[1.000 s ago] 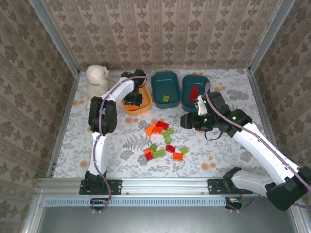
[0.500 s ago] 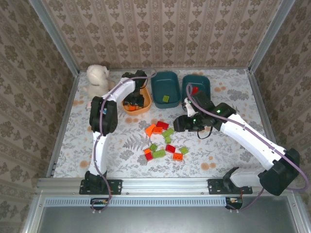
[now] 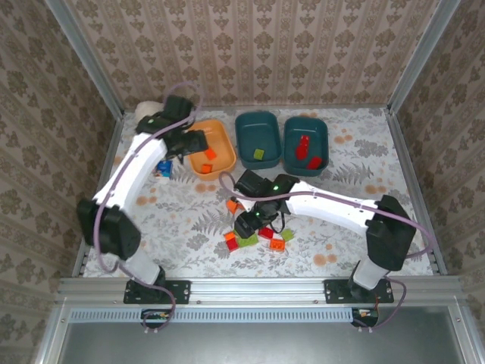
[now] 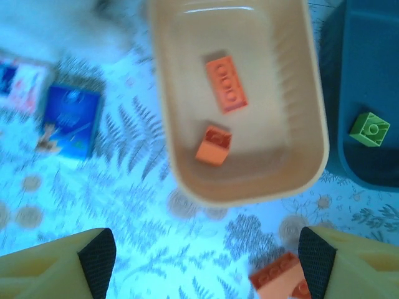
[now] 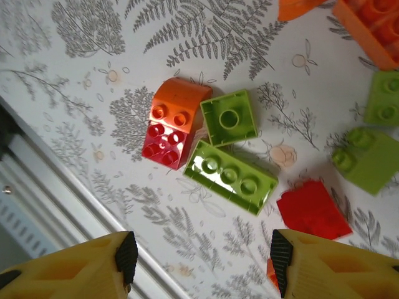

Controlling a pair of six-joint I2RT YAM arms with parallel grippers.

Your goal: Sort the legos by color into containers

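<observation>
Left tool [image 4: 202,255] hangs open and empty at the near rim of the orange tub [image 4: 315,134], upper middle of its wrist view, with two orange bricks [image 4: 226,83] inside. Right tool [image 5: 202,258], jaws apart and empty, hovers over loose legos [image 5: 230,176] on the worktop [image 5: 93,75], frame centre overhead.

walls [image 3: 265,45]: beige damask wallpaper | tabletop [image 3: 189,227]: white fern-print cloth | frame [image 3: 250,287]: aluminium rails along edges
</observation>
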